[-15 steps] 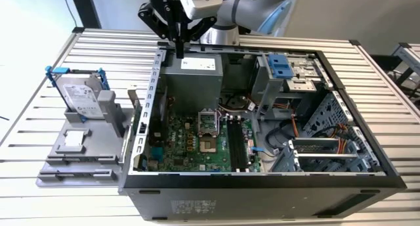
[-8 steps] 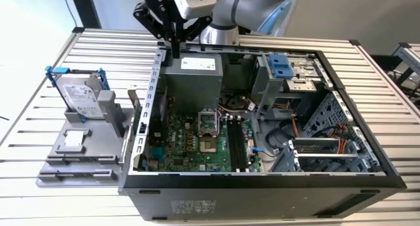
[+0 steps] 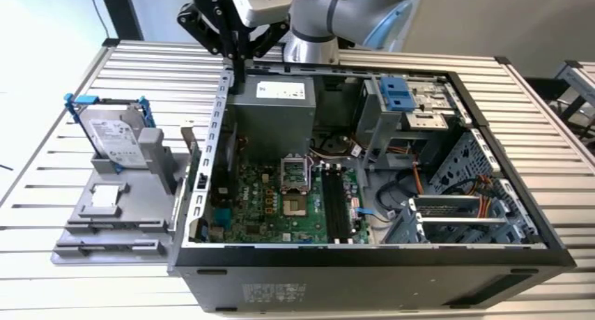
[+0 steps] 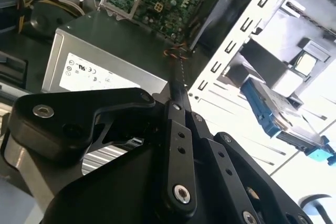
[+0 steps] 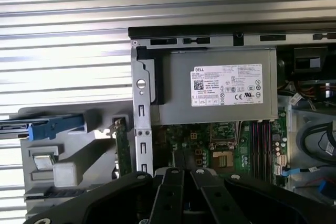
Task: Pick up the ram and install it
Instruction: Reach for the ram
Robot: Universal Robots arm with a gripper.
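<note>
My gripper [image 3: 240, 58] hangs over the open computer case's back corner at the exterior view's left, above the case wall [image 3: 221, 118]. Its fingers are shut on a thin dark strip seen edge-on, the ram [image 3: 240, 79], which points down from the fingertips. In the second wrist view the ram [image 4: 179, 74] sticks out past the closed gripper [image 4: 176, 98] toward the grey power supply [image 4: 100, 72]. The black memory slots [image 3: 336, 201] lie on the green motherboard [image 3: 265, 194], well below and to the exterior view's right of the gripper.
A grey fixture [image 3: 111, 226] outside the case holds a hard drive in a blue-handled frame [image 3: 116, 135] and a small square chip [image 3: 107, 194]. A green board strip [image 5: 122, 150] stands in it beside the case wall. Drive cage [image 3: 409, 104] and cables crowd the case's right.
</note>
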